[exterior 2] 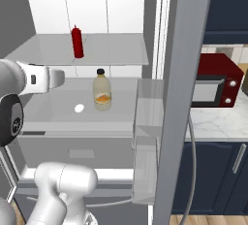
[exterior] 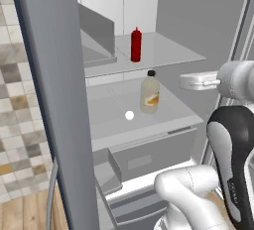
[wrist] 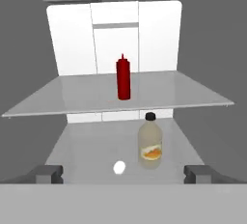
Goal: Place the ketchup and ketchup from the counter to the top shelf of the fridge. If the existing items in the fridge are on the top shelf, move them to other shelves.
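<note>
The slim bright red ketchup bottle [wrist: 123,78] [exterior: 136,45] [exterior 2: 77,42] stands upright on the fridge's top shelf [wrist: 67,100] [exterior: 171,50] [exterior 2: 116,49]. One shelf lower stand the pale yellowish dark-capped bottle [wrist: 150,143] [exterior: 150,92] [exterior 2: 101,90] and, to its left, the small white ball [wrist: 119,167] [exterior: 129,115] [exterior 2: 79,107]. My gripper [wrist: 123,175] is open and holds nothing, hanging in front of the lower shelf, short of both items. The squat maroon ketchup is out of view.
The fridge door [exterior: 49,100] stands swung open on the left, its door bins [exterior 2: 145,122] jutting beside the shelves. A drawer [exterior: 149,157] sits under the lower shelf. To the right, a red microwave [exterior 2: 215,81] rests on the marbled counter [exterior 2: 218,124].
</note>
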Motion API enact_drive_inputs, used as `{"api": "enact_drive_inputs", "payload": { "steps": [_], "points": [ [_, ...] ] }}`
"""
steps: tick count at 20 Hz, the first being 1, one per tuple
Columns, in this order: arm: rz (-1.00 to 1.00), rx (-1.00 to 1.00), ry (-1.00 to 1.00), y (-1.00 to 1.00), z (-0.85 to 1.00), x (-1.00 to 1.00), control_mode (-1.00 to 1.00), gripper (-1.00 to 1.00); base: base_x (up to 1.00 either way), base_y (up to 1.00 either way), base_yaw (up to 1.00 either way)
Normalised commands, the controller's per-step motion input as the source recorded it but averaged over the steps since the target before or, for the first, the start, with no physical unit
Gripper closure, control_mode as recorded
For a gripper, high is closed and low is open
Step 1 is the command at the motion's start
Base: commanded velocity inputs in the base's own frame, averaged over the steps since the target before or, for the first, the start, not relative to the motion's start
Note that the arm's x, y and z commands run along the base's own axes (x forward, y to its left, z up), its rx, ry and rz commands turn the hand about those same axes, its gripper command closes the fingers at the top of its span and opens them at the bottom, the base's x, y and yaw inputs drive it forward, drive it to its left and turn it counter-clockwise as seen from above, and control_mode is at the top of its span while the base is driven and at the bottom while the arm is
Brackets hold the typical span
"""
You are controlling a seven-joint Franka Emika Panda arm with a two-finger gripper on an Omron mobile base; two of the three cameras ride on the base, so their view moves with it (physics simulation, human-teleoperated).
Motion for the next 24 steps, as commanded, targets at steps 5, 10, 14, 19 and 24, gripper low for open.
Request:
{"api": "enact_drive_inputs", "payload": {
  "steps": [5,10,14,19,24],
  "points": [
    [0.00,-0.07,0.40,-0.10,-0.47,-0.89,-1.00,-1.00,0.00,0.00,0.00],
    [0.00,-0.07,0.09,0.00,-0.09,-0.11,-1.00,-1.00,0.00,0.00,0.00],
    [0.00,0.00,0.01,0.00,0.00,-0.02,-1.00,-1.00,0.00,0.00,0.00],
    [0.00,0.00,0.03,0.00,-0.04,-0.26,1.00,-1.00,-0.60,-0.04,0.00],
    [0.00,0.00,0.00,0.00,0.00,0.00,1.00,-1.00,-1.00,-0.21,0.00]
  ]
}}
